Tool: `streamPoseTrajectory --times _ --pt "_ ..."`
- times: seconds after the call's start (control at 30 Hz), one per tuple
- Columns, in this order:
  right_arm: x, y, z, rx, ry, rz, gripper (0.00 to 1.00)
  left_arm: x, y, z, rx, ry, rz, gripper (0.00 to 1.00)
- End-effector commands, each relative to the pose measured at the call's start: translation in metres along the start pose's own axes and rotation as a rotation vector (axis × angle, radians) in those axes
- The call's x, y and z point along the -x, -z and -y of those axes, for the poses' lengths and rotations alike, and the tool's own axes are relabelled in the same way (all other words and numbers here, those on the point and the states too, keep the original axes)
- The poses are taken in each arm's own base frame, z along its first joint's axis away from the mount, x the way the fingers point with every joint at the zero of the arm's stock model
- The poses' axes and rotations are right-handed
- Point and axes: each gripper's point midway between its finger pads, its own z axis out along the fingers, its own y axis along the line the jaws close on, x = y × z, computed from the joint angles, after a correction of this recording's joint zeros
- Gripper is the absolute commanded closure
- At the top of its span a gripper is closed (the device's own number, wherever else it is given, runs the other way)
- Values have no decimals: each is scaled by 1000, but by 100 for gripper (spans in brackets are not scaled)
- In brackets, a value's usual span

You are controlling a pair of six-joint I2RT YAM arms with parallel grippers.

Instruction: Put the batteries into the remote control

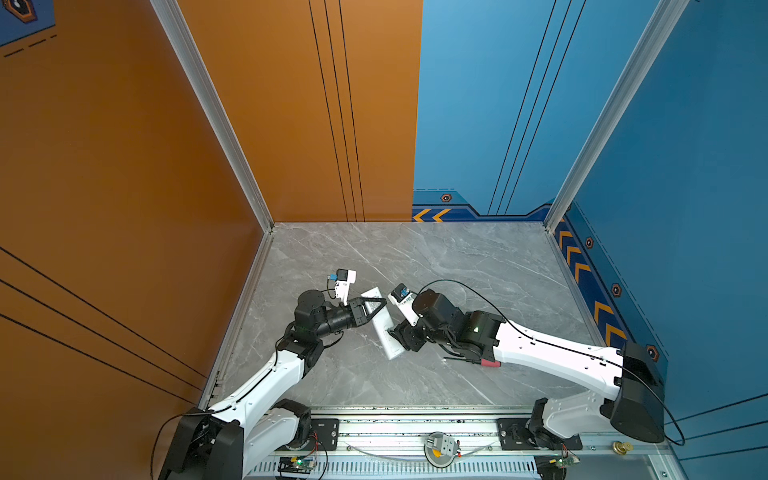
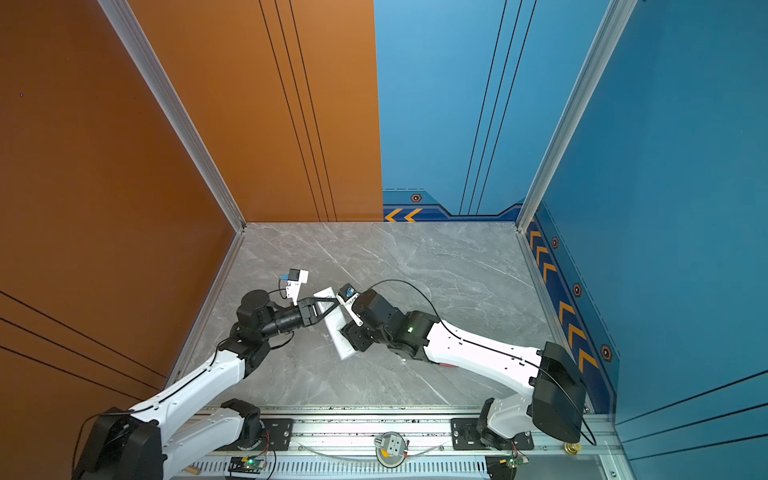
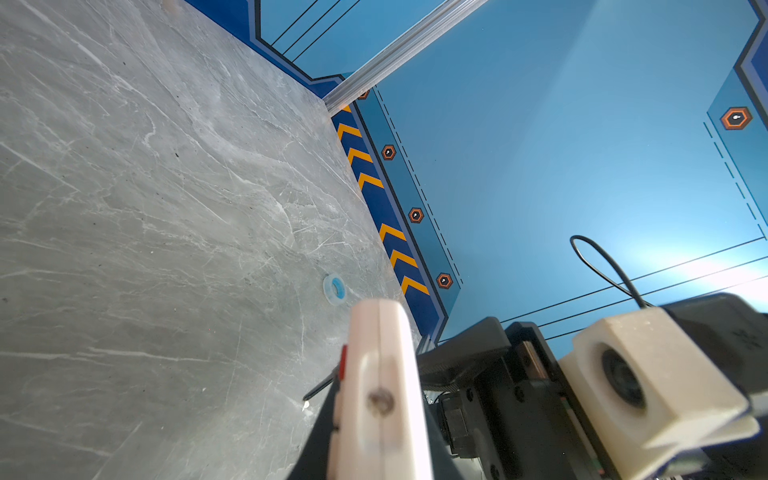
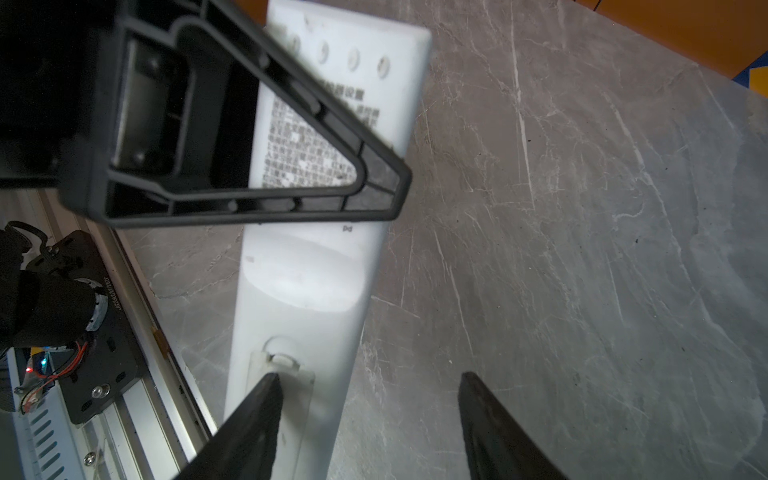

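The remote control (image 1: 388, 345) (image 2: 343, 349) is a long white bar, printed back facing up, near the middle of the table. My left gripper (image 1: 383, 306) (image 2: 336, 302) is shut on its far end, one finger flat across the printed back (image 4: 307, 141). The left wrist view shows the remote edge-on (image 3: 378, 395) between the jaws. My right gripper (image 1: 392, 332) (image 4: 368, 382) is open at the near end. One of its fingers (image 4: 257, 415) rests on the small cover (image 4: 286, 374); the second hangs over bare table. The batteries are out of view.
A screwdriver with a red handle (image 1: 490, 363) lies under my right forearm, its tip (image 3: 320, 388) near the remote. A small blue ring (image 3: 334, 288) sits on the grey marble table (image 1: 457, 266). Orange and blue walls enclose the table; a metal rail (image 1: 415, 428) runs along the front.
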Motion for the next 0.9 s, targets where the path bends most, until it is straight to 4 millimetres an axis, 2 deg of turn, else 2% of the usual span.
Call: streamPoseTrajectory --times 0.0,0.33,0.67,0.87 --pt "5 -3 7 -32 -21 1 35 10 2 25 -61 -58 16 100" --pt "8 1 6 -32 -22 7 35 9 2 23 -54 -57 15 100" --pt "27 22 -4 -17 -2 50 33 16 7 16 8 -38 50 100" --pt "31 34 -5 -18 -4 68 27 25 12 14 53 -23 89 100"
